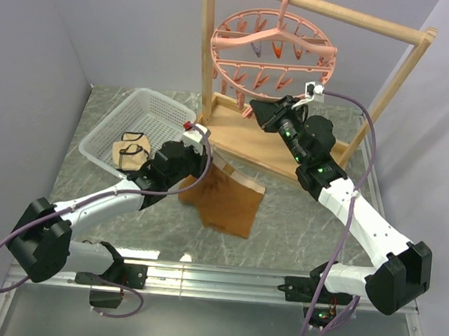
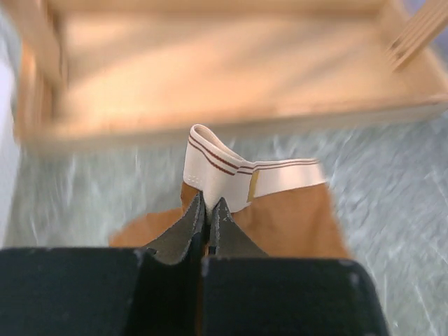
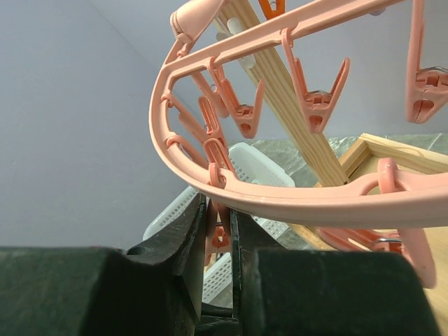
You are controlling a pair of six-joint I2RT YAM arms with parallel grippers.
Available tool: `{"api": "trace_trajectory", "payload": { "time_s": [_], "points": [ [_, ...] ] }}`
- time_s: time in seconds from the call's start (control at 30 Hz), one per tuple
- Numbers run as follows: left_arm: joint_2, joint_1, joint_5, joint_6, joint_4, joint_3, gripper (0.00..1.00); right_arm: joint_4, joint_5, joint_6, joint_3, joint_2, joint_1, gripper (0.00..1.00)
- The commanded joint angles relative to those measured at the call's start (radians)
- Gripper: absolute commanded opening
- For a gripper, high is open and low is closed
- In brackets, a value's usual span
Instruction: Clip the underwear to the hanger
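Grey marbled tabletop [image 1: 287, 221]: left gripper [image 2: 208, 210] pinched together on underwear [image 2: 294, 224] waistband [image 2: 224, 171]; right gripper [image 3: 218, 217] clamped on hanger [image 3: 280, 203] clip [image 3: 220, 236]; wooden rack [image 1: 207, 56] behind.

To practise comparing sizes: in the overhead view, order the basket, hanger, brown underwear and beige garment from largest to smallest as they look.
1. The basket and the hanger: too alike to rank, and the hanger hangs nearer the camera.
2. The brown underwear.
3. The beige garment, clearly smallest.
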Motion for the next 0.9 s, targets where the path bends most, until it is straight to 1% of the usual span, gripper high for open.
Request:
{"api": "trace_trajectory", "payload": {
  "time_s": [0.0,0.1,0.23,0.63,0.87],
  "points": [
    [-0.021,-0.019,0.057,0.129,0.221,-0.02,0.0,0.024,-0.044,-0.017,-0.014,-0.006,0.0,0.0],
    [-0.02,-0.026,0.08,0.189,0.298,-0.013,0.0,0.033,-0.056,-0.022,-0.019,-0.006,-0.001,0.0],
    [0.003,-0.042,0.072,0.218,0.335,0.035,0.0,0.044,-0.069,-0.019,-0.02,-0.006,0.0,0.0],
    [0.055,-0.049,0.069,0.174,0.303,0.193,0.0,0.062,-0.087,-0.028,-0.023,0.005,0.001,0.0],
    [0.075,-0.051,0.09,0.169,0.284,0.245,0.0,0.073,-0.09,-0.024,-0.025,0.011,0.001,0.0]
  ]
}}
